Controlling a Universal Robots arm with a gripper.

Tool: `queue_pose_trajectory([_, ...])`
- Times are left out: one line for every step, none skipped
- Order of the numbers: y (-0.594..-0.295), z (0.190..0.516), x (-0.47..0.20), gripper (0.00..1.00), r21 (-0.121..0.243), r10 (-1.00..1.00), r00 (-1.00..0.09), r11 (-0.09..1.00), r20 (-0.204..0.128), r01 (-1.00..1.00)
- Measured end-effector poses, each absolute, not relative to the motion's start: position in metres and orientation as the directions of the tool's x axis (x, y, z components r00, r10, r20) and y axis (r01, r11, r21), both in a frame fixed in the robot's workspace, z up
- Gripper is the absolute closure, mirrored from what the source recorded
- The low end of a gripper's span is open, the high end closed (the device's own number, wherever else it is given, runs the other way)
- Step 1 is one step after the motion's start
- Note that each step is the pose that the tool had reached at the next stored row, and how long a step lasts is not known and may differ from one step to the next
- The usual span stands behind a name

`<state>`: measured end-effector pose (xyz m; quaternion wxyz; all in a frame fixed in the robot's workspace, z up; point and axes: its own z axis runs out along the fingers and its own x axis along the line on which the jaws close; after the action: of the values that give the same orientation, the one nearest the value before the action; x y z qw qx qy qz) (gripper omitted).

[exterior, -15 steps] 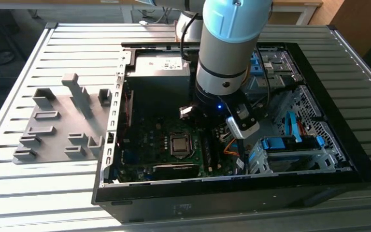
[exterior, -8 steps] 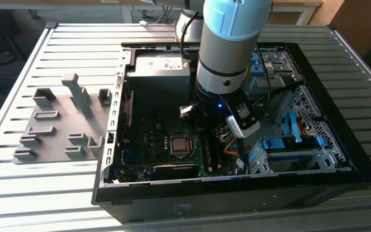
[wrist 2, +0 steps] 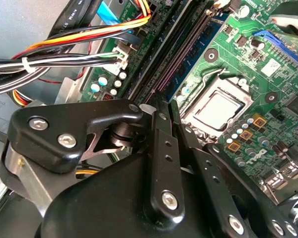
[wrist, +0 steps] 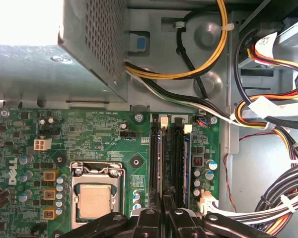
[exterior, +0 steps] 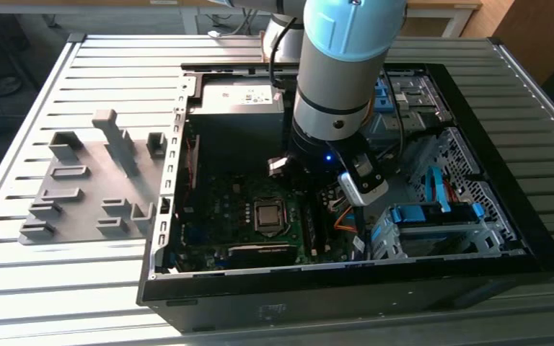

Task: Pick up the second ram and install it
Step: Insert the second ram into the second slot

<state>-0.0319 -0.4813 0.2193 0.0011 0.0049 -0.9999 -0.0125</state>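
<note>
My hand (wrist: 165, 206) is down inside the open computer case (exterior: 508, 238), its fingers (wrist 2: 164, 148) drawn together over the memory slots (wrist: 169, 158) beside the processor socket (wrist: 97, 191), so it stands in line with them. I judge the second ram (wrist 2: 186, 49) to be the dark stick seated edge-on in the slot just ahead of my fingertips. The grey holder (exterior: 89, 180) sits on the desk (exterior: 27, 288) beside the case, on the exterior view's left.

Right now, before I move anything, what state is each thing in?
computer case: open, side panel off.
processor socket: chip fitted, no cooler on it.
blue memory stick: seated upright in a slot.
grey holder: flat on the table, beside the case.
gripper: down inside the case, over the memory slots.
</note>
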Motion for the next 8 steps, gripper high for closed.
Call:
queue_pose_trajectory([-0.4813,0.2192,-0.0318,0.86,0.025,-0.010,-1.000,1.000,0.002,-0.010])
queue_pose_trajectory([-0.4813,0.2191,-0.0317,0.86,0.025,-0.010,-1.000,1.000,0.002,-0.010])
queue_pose_trajectory([-0.4813,0.2189,-0.0317,0.86,0.025,-0.010,-1.000,1.000,0.002,-0.010])
queue_pose_trajectory([-0.4813,0.2188,-0.0316,0.86,0.025,-0.010,-1.000,1.000,0.002,-0.010])
queue_pose_trajectory([-0.4813,0.2188,-0.0314,0.86,0.025,-0.010,-1.000,1.000,0.002,-0.010])
queue_pose_trajectory([-0.4813,0.2187,-0.0312,0.86,0.025,-0.010,-1.000,1.000,0.002,-0.010])
queue_pose_trajectory([-0.4813,0.2187,-0.0309,0.86,0.025,-0.010,-1.000,1.000,0.002,-0.010])
queue_pose_trajectory([-0.4813,0.2187,-0.0309,0.86,0.025,-0.010,-1.000,1.000,0.002,-0.010])
